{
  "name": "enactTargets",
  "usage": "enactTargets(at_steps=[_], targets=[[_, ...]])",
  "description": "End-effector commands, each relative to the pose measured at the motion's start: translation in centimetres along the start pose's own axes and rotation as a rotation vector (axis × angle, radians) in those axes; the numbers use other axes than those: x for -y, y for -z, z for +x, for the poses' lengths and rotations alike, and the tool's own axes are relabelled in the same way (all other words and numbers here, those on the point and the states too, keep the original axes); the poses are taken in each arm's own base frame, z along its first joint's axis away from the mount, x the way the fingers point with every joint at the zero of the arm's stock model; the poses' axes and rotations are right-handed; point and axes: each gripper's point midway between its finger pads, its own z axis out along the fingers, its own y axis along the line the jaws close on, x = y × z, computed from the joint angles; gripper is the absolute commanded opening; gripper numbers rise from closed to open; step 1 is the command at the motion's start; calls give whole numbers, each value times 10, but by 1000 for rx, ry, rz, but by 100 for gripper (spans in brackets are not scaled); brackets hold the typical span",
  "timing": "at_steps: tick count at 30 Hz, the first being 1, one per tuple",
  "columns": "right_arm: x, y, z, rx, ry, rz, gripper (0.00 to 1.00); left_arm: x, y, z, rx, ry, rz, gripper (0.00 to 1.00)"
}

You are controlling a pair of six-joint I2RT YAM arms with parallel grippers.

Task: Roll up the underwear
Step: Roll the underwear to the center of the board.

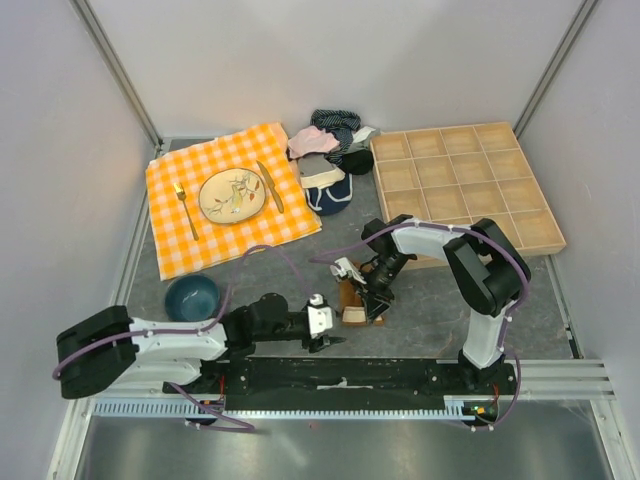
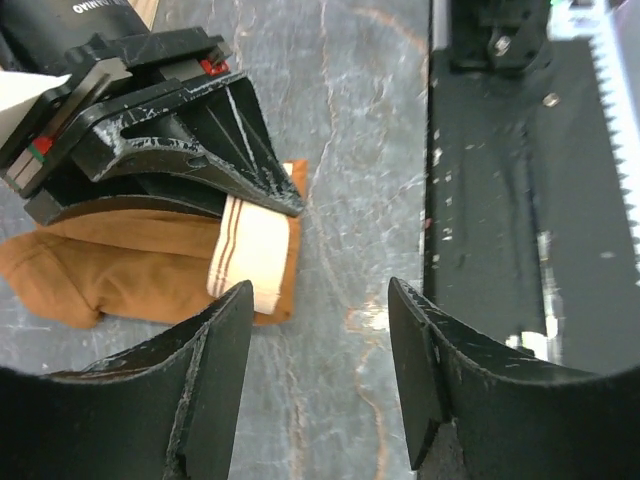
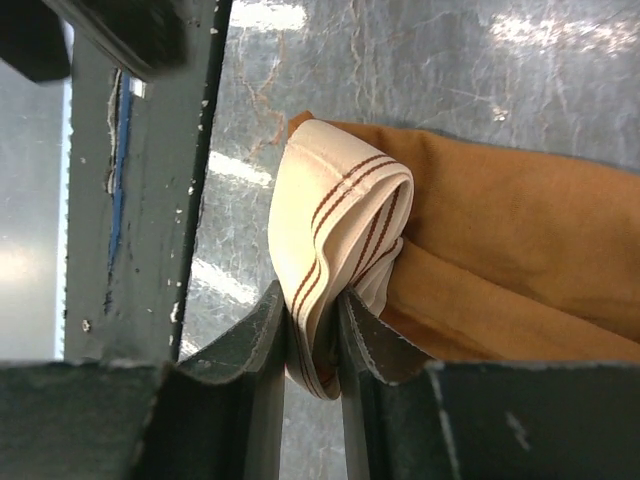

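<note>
The underwear is a rust-brown garment with a cream striped waistband, lying on the grey table near the front middle. My right gripper is shut on the folded waistband; in the right wrist view the cream band is pinched between the fingertips, with the brown fabric spreading to the right. My left gripper is open and empty just in front of the garment. In the left wrist view its gripper frames bare table, with the underwear to the upper left under the right gripper.
A dark blue bowl sits front left. An orange checked cloth holds a plate, fork and knife. A pile of other garments lies at the back. A wooden compartment tray stands back right. The black base rail runs along the front.
</note>
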Motion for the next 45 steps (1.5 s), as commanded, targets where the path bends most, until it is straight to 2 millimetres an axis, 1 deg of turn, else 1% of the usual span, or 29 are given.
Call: enactTargets(at_steps=[1,2,3,4,7,8,10,13,16,17,20,21,22,23,24,27,30,32,33,34,35,36,38,39,40,41,42,44,45], targets=[[-3,-4,17,-52,-32,-33,28,-20,-24,0,-78,-264,-25,63],[-3,-5,17,-52,-34,-33,28,-21,-30,-5,-75,-282,-24,63],[-2,-4,17,-51,-37,-33,28,-22,-33,-2,-91,-294,-20,63],[-2,-5,17,-53,-35,-32,28,-20,-38,7,-120,-311,-5,64],[-1,-5,18,-53,-39,-32,28,-23,-48,12,-148,-346,-7,64],[-1,-5,18,-53,-39,-32,28,-24,-52,20,-177,-349,-6,64],[-2,-5,18,-54,-43,-34,28,-24,-57,26,-196,-376,0,64],[-2,-5,19,-53,-44,-33,28,-30,-63,36,-241,-395,-28,63],[-2,-5,19,-54,-44,-35,28,-42,-66,46,-282,-413,-87,61],[-2,-5,19,-53,-43,-34,29,-42,-67,48,-286,-418,-87,61],[-2,-4,19,-52,-43,-32,31,-46,-68,56,-316,-413,-104,47],[-1,-4,18,-52,-48,-30,32,-45,-69,58,-322,-399,-98,31],[0,-2,17,-51,-43,-23,33,-42,-67,65,-350,-383,-86,21],[3,1,17,-51,-42,-6,36,-42,-69,63,-351,-367,-85,5],[6,4,15,-48,-57,13,37,-40,-68,66,-366,-325,-89,2],[20,22,9,-31,-53,116,42,-36,-63,72,-392,-244,-97,2],[32,55,-4,14,-15,249,47,-31,-57,74,-412,-159,-101,2],[37,74,-6,38,-17,312,50,-26,-54,74,-428,-104,-84,2],[37,87,-12,51,4,356,50,-26,-53,74,-434,-56,-90,2],[38,95,-13,57,13,383,51,-22,-53,74,-437,-23,-67,2],[39,103,-15,64,21,409,51,-23,-55,71,-431,8,-63,2],[37,117,-16,77,30,451,51,-27,-51,75,-454,80,-82,2],[36,129,-16,72,62,496,52,-26,-52,71,-451,156,-55,2],[31,135,-16,72,82,521,52,-31,-49,74,-465,216,-73,2],[29,136,-15,65,98,529,52,-28,-49,73,-464,253,-46,2],[26,137,-15,63,126,536,52,-30,-51,69,-455,283,-39,2],[19,136,-14,65,151,539,52,-37,-50,71,-463,331,-50,2],[10,132,-18,89,204,526,52,-34,-53,64,-466,415,-4,2],[2,129,-16,86,256,521,52,-39,-51,66,-478,470,-12,2]])
